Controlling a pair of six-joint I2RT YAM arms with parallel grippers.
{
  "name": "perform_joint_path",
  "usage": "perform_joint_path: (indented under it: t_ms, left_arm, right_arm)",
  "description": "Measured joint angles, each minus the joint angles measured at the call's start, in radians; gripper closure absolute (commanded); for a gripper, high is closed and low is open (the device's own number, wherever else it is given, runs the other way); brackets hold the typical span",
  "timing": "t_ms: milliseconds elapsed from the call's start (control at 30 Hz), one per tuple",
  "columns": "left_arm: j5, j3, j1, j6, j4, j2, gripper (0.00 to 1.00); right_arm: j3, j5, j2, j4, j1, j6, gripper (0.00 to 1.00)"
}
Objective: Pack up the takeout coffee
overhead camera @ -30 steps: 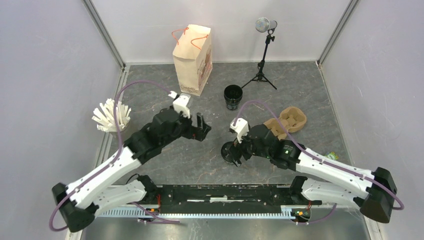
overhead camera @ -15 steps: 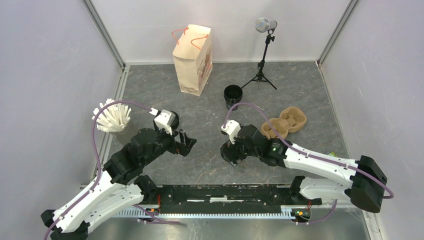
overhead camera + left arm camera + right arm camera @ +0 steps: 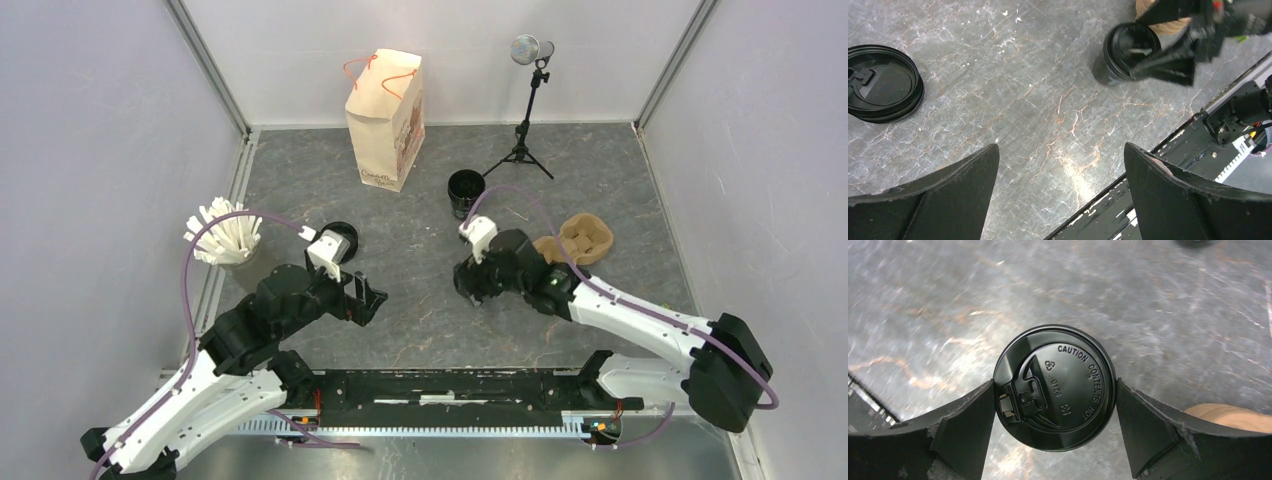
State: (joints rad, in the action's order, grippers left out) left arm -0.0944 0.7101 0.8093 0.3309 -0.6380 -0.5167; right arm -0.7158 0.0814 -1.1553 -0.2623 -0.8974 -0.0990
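A takeout coffee cup (image 3: 1054, 387), black with a black lid marked "CAUTION CONTENTS HOT", sits between the fingers of my right gripper (image 3: 1054, 385), and both pads press against the lid's rim. The left wrist view shows the same cup (image 3: 1125, 50) with the right fingers (image 3: 1168, 62) around it. From above, the right gripper (image 3: 472, 285) covers it near the table's middle. A second black cup (image 3: 466, 192) stands farther back. My left gripper (image 3: 1062, 150) hangs open over bare table, to the left of the held cup. A black lid (image 3: 883, 82) lies to its left; I cannot tell whether a cup is under it.
A brown pulp carrier (image 3: 575, 240) lies just right of the right gripper. A beige paper bag (image 3: 385, 120) with orange handles stands at the back. A holder of white sticks (image 3: 222, 232) sits at the left edge. A small tripod lamp (image 3: 525, 130) stands back right.
My right gripper has closed onto the lidded cup and shifted it back. My left arm has drawn back toward the near left, uncovering the black lid behind it.
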Motion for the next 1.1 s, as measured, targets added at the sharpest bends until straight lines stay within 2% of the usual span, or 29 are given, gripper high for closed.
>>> perform_joint_path:
  t_ms: [167, 533, 700, 1000, 1100]
  left_arm:
    - [0.000, -0.006, 0.000, 0.000, -0.002, 0.048, 0.00]
    - [0.000, -0.014, 0.000, 0.000, -0.004, 0.046, 0.00]
    - [0.000, -0.014, 0.000, 0.000, -0.004, 0.046, 0.00]
    - [0.000, -0.014, 0.000, 0.000, -0.004, 0.045, 0.00]
    - [0.000, -0.014, 0.000, 0.000, -0.004, 0.045, 0.00]
  right_arm:
    - [-0.016, -0.065, -0.056, 0.063, 0.194, 0.000, 0.18]
    - [-0.168, -0.177, -0.265, 0.127, 0.419, -0.007, 0.18]
    - [-0.183, -0.194, -0.299, 0.141, 0.492, -0.009, 0.17]
    - [-0.184, -0.212, -0.303, 0.148, 0.535, -0.027, 0.02]
    - [-0.189, -0.211, -0.303, 0.137, 0.536, -0.027, 0.02]
